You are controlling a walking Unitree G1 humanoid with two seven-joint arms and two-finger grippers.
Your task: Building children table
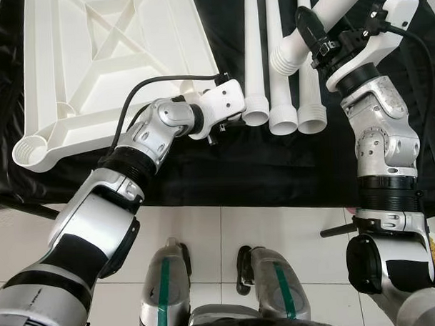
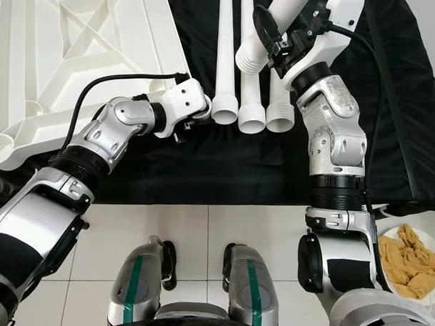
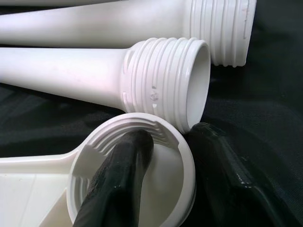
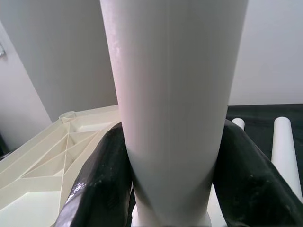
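Note:
A white table top point(image 1: 107, 59) lies upside down on the black cloth at the left, with a round socket point(image 1: 30, 152) at its near left corner. My left gripper point(image 3: 175, 142) is open around the wall of the near right corner socket point(image 3: 132, 175), one finger point(image 3: 123, 184) inside it and the other outside. Three white legs point(image 1: 280, 75) lie side by side just to the right, threaded ends toward me. Held above them is a fourth leg point(image 1: 330, 5), tilted with its threaded end point(image 1: 285, 60) down, and my right gripper point(image 1: 319, 36) is shut on its shaft point(image 4: 170, 94).
The black cloth point(image 1: 275, 168) ends at white floor tiles point(image 1: 277, 232) close to my feet point(image 1: 207, 278). A plate with a yellow rag point(image 2: 410, 260) sits on the floor at the right. A dark bar point(image 1: 338, 230) pokes out near my right arm.

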